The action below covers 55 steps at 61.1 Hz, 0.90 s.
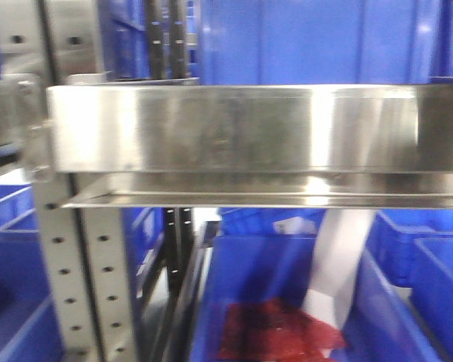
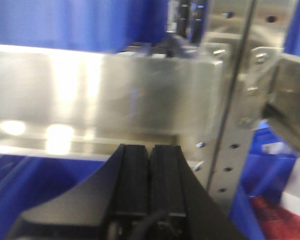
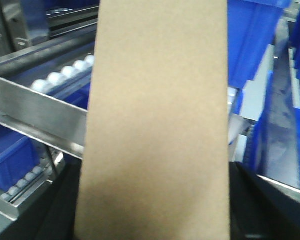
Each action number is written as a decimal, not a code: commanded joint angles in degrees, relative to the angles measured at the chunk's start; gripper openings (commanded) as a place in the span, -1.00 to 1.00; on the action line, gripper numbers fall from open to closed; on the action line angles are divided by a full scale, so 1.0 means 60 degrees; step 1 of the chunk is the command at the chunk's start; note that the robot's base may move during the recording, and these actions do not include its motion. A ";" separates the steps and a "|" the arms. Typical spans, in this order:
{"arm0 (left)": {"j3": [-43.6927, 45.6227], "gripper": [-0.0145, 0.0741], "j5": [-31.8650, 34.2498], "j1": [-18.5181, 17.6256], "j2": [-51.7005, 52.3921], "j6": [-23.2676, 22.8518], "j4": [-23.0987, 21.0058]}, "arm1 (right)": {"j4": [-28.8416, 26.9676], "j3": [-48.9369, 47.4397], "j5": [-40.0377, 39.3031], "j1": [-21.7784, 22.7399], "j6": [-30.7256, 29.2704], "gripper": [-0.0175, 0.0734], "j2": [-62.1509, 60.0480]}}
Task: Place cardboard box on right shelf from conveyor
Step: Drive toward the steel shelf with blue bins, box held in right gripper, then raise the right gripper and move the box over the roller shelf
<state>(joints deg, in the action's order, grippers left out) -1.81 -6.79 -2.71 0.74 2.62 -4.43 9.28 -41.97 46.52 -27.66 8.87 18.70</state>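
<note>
Box (image 3: 155,120), one, fills the right wrist view, pinched upright in the right tool (image 3: 152,217); white rollers (image 3: 65,72) lie behind. Front: one steel shelf (image 1: 234,128). Of several blue bins below, the middle bin (image 1: 249,271) holds red scraps (image 1: 275,332) and a white sheet (image 1: 336,256). Left wrist: the left tool (image 2: 150,150) is pressed together, facing the shelf lip.

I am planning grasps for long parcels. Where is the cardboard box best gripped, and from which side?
Grip the cardboard box across its narrow width, pads on the two long side faces, coming from its near end. Those faces look flat and parallel, and the right gripper flanks it this way in the right wrist view.
</note>
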 commanded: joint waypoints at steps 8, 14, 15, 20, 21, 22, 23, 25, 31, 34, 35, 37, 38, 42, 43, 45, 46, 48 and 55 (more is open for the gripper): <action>-0.0090 -0.94 0.0840 0.0020 0.0137 0.0001 -0.0056 | 0.0142 -0.0271 -0.0945 0.0059 -0.0087 -0.31 0.0113; -0.0090 -0.94 0.0840 0.0020 0.0137 0.0001 -0.0056 | 0.0142 -0.0271 -0.0945 0.0059 -0.0087 -0.31 0.0113; -0.0090 -0.94 0.0840 0.0020 0.0137 0.0001 -0.0056 | 0.0142 -0.0271 -0.0945 0.0059 -0.0087 -0.31 0.0113; -0.0090 -0.94 0.0840 0.0020 0.0137 0.0001 -0.0056 | 0.0142 -0.0271 -0.0945 0.0059 -0.0087 -0.31 0.0113; -0.0090 -0.94 0.0840 0.0020 0.0137 0.0001 -0.0056 | 0.0142 -0.0271 -0.0945 0.0059 -0.0087 -0.31 0.0113; -0.0090 -0.94 0.0840 0.0020 0.0137 0.0001 -0.0056 | 0.0142 -0.0271 -0.0945 0.0059 -0.0087 -0.31 0.0113; -0.0090 -0.94 0.0840 0.0020 0.0137 0.0001 -0.0056 | 0.0142 -0.0271 -0.0945 0.0059 -0.0087 -0.31 0.0113; -0.0090 -0.94 0.0840 0.0020 0.0137 0.0001 -0.0056 | 0.0142 -0.0271 -0.0945 0.0059 -0.0087 -0.31 0.0113; -0.0090 -0.94 0.0840 0.0020 0.0137 0.0001 -0.0056 | 0.0142 -0.0271 -0.0945 0.0059 -0.0087 -0.31 0.0113; -0.0090 -0.94 0.0840 0.0020 0.0137 0.0001 -0.0056 | 0.0142 -0.0271 -0.0945 0.0059 -0.0087 -0.31 0.0113; -0.0090 -0.94 0.0840 0.0020 0.0137 0.0001 -0.0056 | 0.0142 -0.0271 -0.0945 0.0059 -0.0087 -0.31 0.0113; -0.0090 -0.94 0.0840 0.0020 0.0137 0.0001 -0.0056 | 0.0142 -0.0271 -0.0945 0.0059 -0.0087 -0.31 0.0113; -0.0090 -0.94 0.0840 0.0020 0.0137 0.0001 -0.0056 | 0.0142 -0.0271 -0.0945 0.0059 -0.0087 -0.31 0.0113; -0.0090 -0.94 0.0840 0.0020 0.0137 0.0001 -0.0056 | 0.0142 -0.0271 -0.0944 0.0059 -0.0087 -0.31 0.0113; -0.0090 -0.94 0.0840 0.0020 0.0137 0.0001 -0.0056 | 0.0151 -0.0271 -0.0956 0.0059 -0.0087 -0.31 0.0113; -0.0090 -0.94 0.0840 0.0020 0.0137 0.0001 -0.0056 | 0.0151 -0.0271 -0.0976 0.0059 -0.0087 -0.31 0.0113; -0.0090 -0.94 0.0840 0.0020 0.0137 0.0001 -0.0056 | 0.0151 -0.0271 -0.0978 0.0059 -0.0087 -0.31 0.0113; -0.0090 -0.94 0.0840 0.0020 0.0137 0.0001 -0.0056 | 0.0151 -0.0271 -0.0978 0.0059 -0.0087 -0.31 0.0113; -0.0090 -0.94 0.0840 0.0020 0.0137 0.0001 -0.0056 | 0.0151 -0.0271 -0.0978 0.0059 -0.0087 -0.31 0.0113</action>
<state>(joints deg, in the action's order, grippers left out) -1.81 -6.79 -2.71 0.74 2.62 -4.43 9.28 -41.97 46.52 -27.66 8.87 18.70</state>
